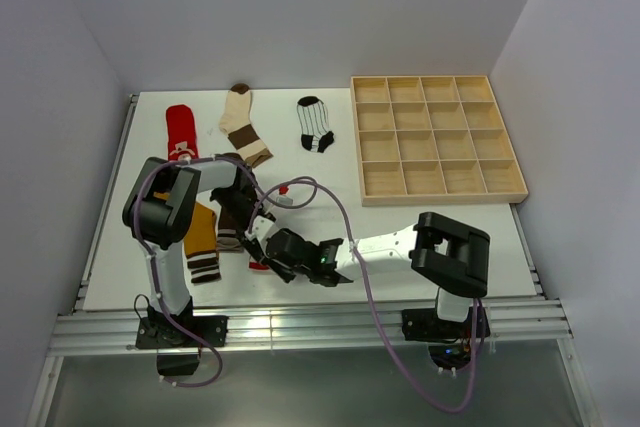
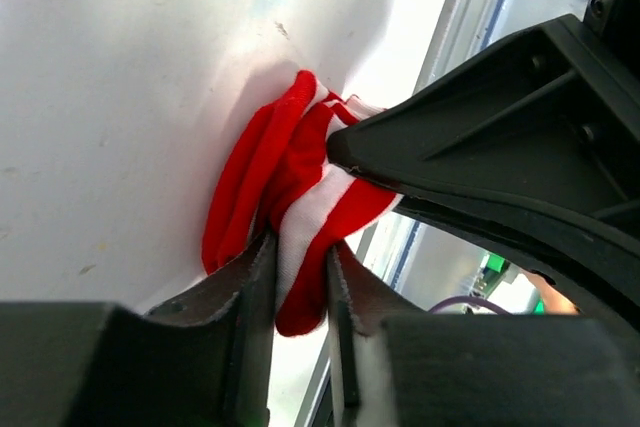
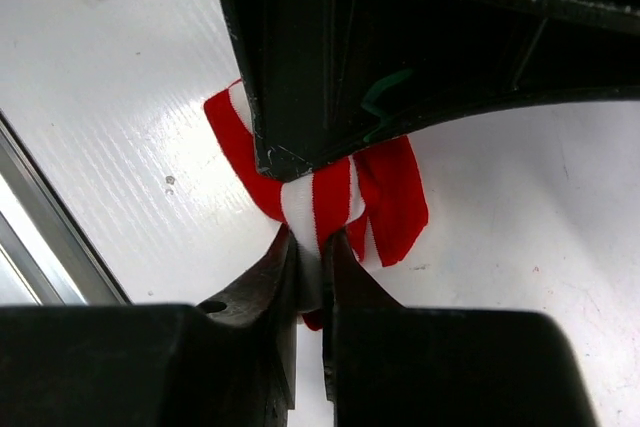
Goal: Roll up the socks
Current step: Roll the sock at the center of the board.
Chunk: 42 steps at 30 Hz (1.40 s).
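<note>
Low left of centre in the top view, the right gripper (image 3: 310, 252) pinches the bunched red-white striped sock (image 2: 262, 167) while the left gripper opens around it.

Bright, even overhead light, soft shadows; wrist-view foregrounds dark and blurred.

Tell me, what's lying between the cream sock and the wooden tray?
The white sock with black stripes, touching neither the cream sock nor the tray. The top view shows it.
</note>
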### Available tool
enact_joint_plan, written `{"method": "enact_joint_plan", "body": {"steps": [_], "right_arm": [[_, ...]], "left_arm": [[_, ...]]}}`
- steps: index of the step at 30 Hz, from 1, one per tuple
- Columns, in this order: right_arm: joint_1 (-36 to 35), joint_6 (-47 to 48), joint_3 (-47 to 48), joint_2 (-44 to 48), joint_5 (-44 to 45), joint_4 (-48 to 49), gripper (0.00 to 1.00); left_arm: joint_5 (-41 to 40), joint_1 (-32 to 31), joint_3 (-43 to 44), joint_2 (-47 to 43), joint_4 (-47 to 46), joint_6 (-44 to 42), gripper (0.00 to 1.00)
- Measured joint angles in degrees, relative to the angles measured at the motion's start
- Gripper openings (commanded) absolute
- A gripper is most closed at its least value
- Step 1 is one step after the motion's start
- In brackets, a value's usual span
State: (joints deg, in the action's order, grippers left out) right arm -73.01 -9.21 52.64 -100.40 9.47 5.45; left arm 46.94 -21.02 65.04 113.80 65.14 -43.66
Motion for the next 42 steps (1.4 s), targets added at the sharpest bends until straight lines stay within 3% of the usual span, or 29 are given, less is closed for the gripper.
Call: {"method": "enact_joint_plan", "body": {"steps": [9, 16, 24, 31, 36, 42], "right_arm": [[2.0, -3.1, -3.3, 0.6, -1.0, 5.8, 0.0], [3.4, -4.0, -3.8, 0.6, -2.0, 7.3, 0.0], [4.6, -4.1, -3.9, 0.6, -6.4, 7.5, 0.0], [7.6, -4.6, -3.8, 0.4, -12.6, 7.1, 0.0], [10.0, -4.9, -3.1, -0.2, -17.6, 6.5, 0.0], [12.7, -5.1, -0.9, -1.5, -22.8, 3.9, 0.0]], "left_arm": [[-0.4, 1.5, -1.2, -5.0, -6.3, 4.2, 0.39], [-0.3, 4.7, -2.0, -8.8, -13.1, 9.2, 0.4], [-0.3, 14.3, -2.4, -13.2, -23.4, 12.3, 0.42], [-0.2, 21.8, -5.5, -25.5, -31.0, 13.4, 0.48], [-0.3, 23.1, -10.2, -35.5, -33.6, 11.3, 0.55], [-5.4, 20.2, -13.0, -40.8, -31.6, -1.7, 0.58]]}}
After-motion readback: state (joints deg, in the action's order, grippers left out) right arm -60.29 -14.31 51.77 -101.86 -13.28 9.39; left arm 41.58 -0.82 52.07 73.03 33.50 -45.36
